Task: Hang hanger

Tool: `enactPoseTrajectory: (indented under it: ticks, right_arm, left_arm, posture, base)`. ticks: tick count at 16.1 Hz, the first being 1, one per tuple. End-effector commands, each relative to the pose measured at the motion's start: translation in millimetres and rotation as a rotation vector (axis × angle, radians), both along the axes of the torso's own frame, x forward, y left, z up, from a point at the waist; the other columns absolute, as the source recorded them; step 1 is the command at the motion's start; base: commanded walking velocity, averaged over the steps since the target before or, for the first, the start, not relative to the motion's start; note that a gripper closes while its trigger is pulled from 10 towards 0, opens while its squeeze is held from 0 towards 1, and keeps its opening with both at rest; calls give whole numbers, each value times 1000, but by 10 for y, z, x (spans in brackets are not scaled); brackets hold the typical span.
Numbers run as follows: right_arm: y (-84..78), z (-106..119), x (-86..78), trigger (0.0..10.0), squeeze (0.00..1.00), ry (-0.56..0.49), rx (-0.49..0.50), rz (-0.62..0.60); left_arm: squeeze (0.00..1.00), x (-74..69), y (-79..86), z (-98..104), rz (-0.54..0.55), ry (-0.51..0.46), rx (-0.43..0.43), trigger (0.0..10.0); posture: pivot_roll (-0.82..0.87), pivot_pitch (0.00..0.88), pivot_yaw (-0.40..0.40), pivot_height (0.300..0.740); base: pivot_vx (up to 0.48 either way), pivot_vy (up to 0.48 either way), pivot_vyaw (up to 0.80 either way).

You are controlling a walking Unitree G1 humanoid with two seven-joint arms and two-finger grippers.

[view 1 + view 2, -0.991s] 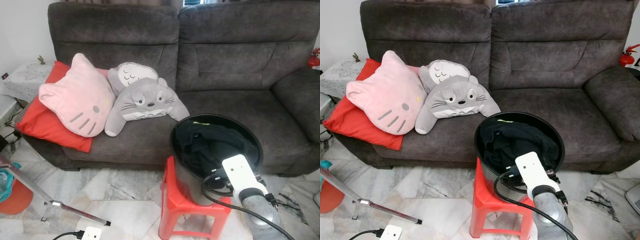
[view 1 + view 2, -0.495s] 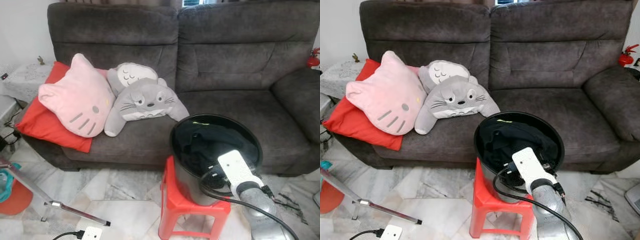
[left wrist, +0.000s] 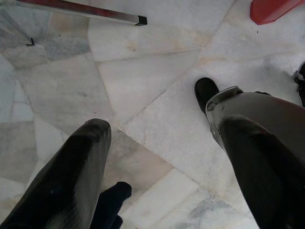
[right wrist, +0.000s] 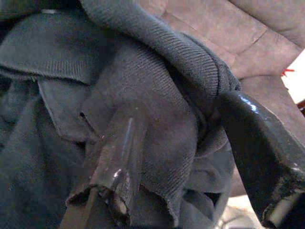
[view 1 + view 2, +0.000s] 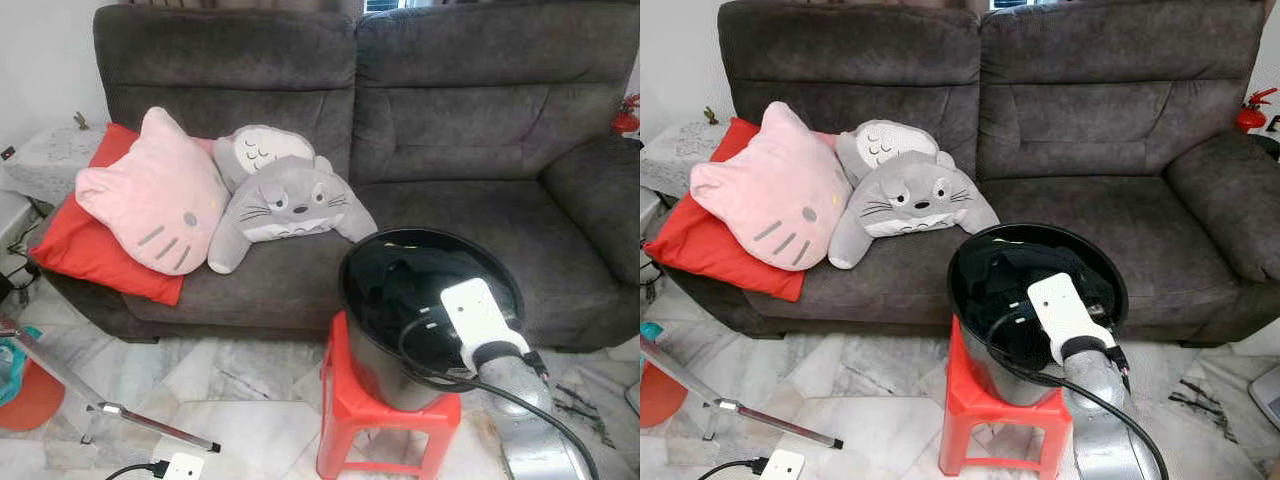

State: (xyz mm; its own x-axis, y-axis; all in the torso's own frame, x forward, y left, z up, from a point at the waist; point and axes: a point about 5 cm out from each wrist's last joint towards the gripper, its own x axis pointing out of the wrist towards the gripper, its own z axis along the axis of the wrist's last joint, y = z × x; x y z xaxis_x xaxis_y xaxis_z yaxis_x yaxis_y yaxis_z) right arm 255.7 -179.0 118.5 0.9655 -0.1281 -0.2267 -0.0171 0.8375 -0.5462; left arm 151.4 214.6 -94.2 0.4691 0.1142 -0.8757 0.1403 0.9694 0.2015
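- Our right gripper (image 4: 176, 157) is reaching into the black bucket (image 5: 970, 300), lower right of the head views, its fingers (image 4: 119, 157) pinching a fold of dark grey garment (image 4: 157, 109).
- Our left gripper (image 3: 157, 157) is hanging spread apart over the marble floor (image 3: 143, 71).
- The bucket is sitting on a red stool (image 5: 350, 400) before the grey sofa (image 5: 450, 120).
- We are making out no hanger.
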Motion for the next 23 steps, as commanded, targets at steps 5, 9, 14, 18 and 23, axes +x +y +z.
enactPoseTrajectory:
  ticks: [5, 9, 14, 18, 23]
  right_arm:
    - [110, -123, -36, 10000, 0, 100, 20, 76]
    - [94, -98, -147, 10000, 0, 136, 19, 78]
    - [-12, -92, -271, 10000, 0, 201, -27, 32]
    - [-93, -105, -315, 10000, 0, 196, -42, -37]
    - [-184, -67, -312, 10000, 0, 147, -59, -131]
  left_arm:
    - [0, -35, -7, -16, 0, 14, 1, 10000]
    - [0, -32, -7, -14, 1, 13, 0, 10000]
    - [0, -24, -12, -13, -1, 13, -1, 10000]
    - [0, -18, -14, -11, -3, 12, 0, 10000]
    - [0, -23, -11, -12, -4, 14, 1, 10000]
  posture:
    - [-206, 0, 23, 740]
    - [-213, 0, 24, 740]
    - [-214, 0, 22, 740]
    - [-219, 0, 26, 740]
    - [-218, 0, 25, 740]
  base:
    - [0, 0, 0]
    - [0, 0, 0]
    - [0, 0, 0]
    - [0, 0, 0]
    - [0, 0, 0]
